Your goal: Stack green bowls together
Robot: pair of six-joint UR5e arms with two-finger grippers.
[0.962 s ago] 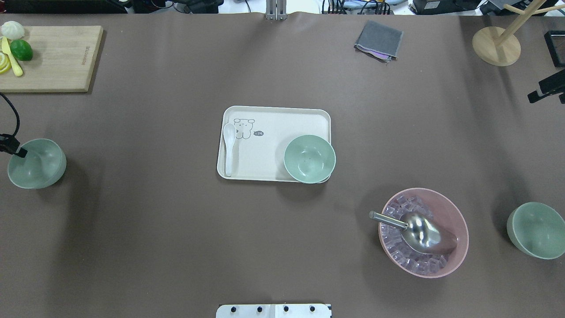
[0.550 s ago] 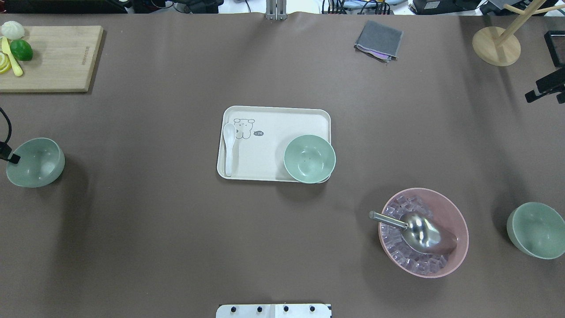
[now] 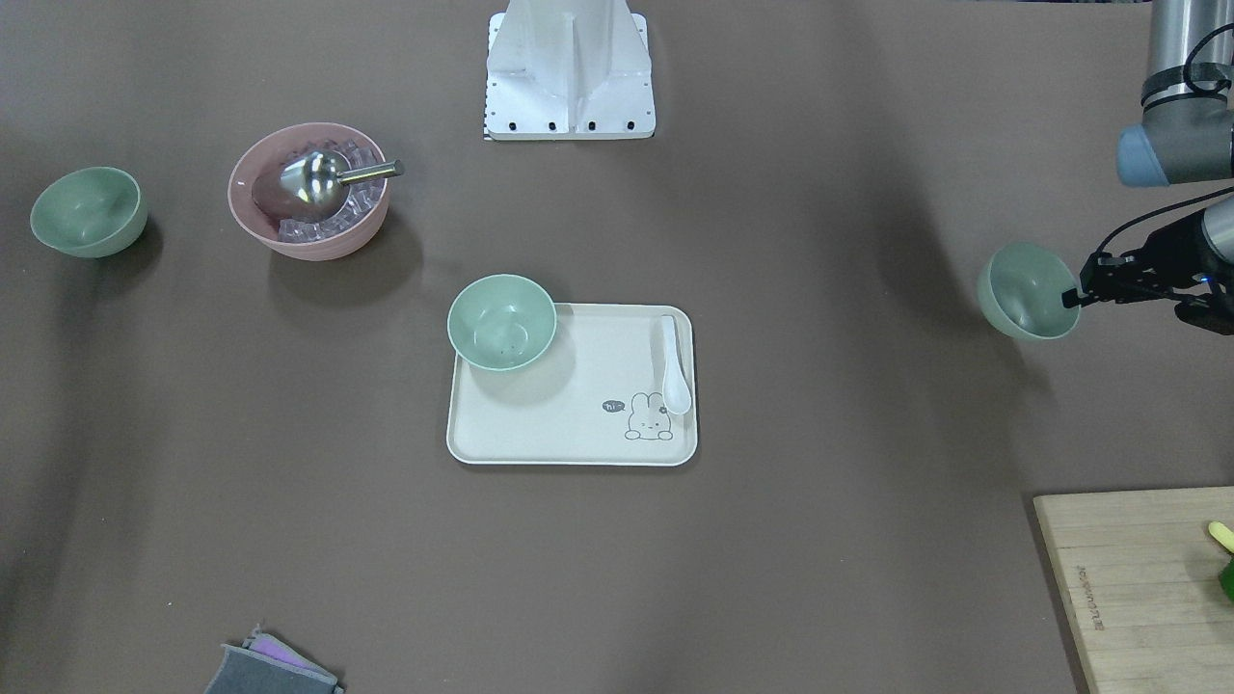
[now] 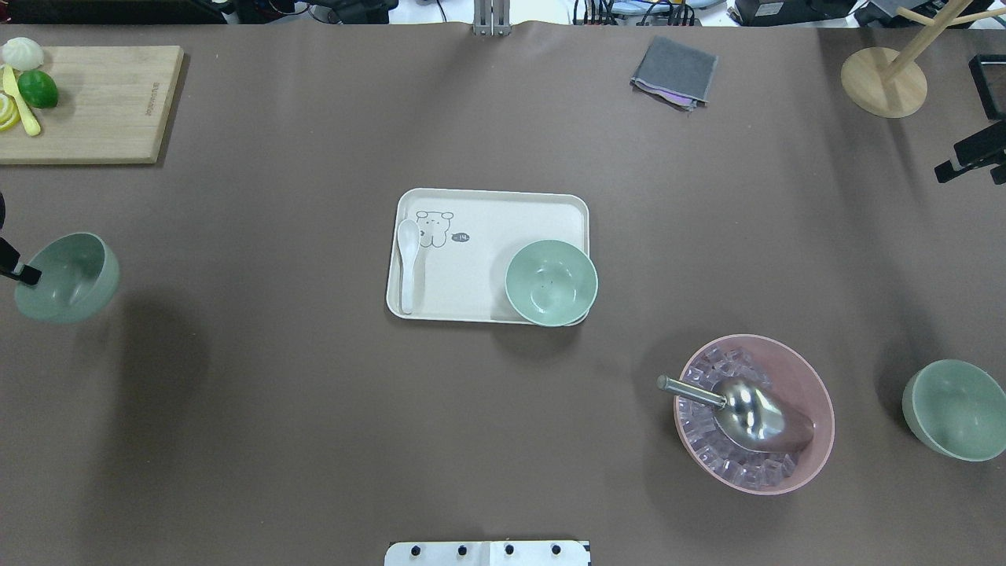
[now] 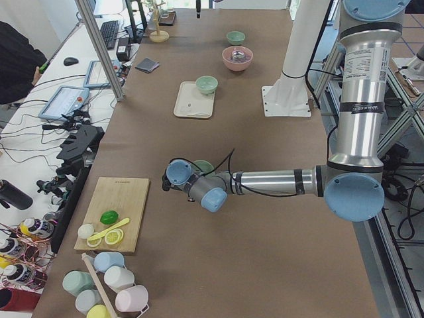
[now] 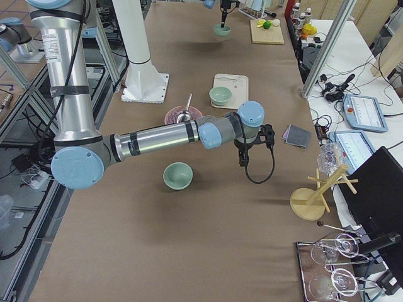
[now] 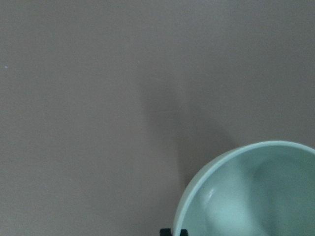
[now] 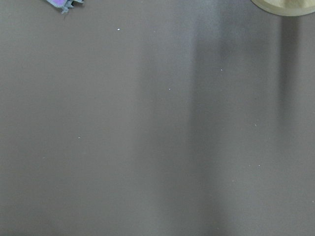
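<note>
Green bowl is clamped by the rim in the left pincer, one finger inside and one outside. It sits far out on the robot's left of the tray, tilted, with its opening turned partly away from the tray. Its shadow lies apart from it on the surface, so it looks lifted. The left wrist view shows only part of the rim and inside, with fingertips at the bottom edge.

Right pincer points down over bare surface, well out on the robot's right of the tray and toward the far side. It holds nothing; it is wide open.

Second green bowl stands upright in the tray's near corner on the robot's right, overhanging the rim slightly. A white spoon lies along the tray's opposite short side, beside a printed cartoon animal. Third green bowl stands on the surface, far to the robot's right of the tray and nearer the robot.

Pink bowl with ice cubes and a metal scoop sits between the tray and that third bowl. Grey cloth lies beyond the tray, wooden stand further right of it. Cutting board with a lime is at the far corner, left of the tray.
</note>
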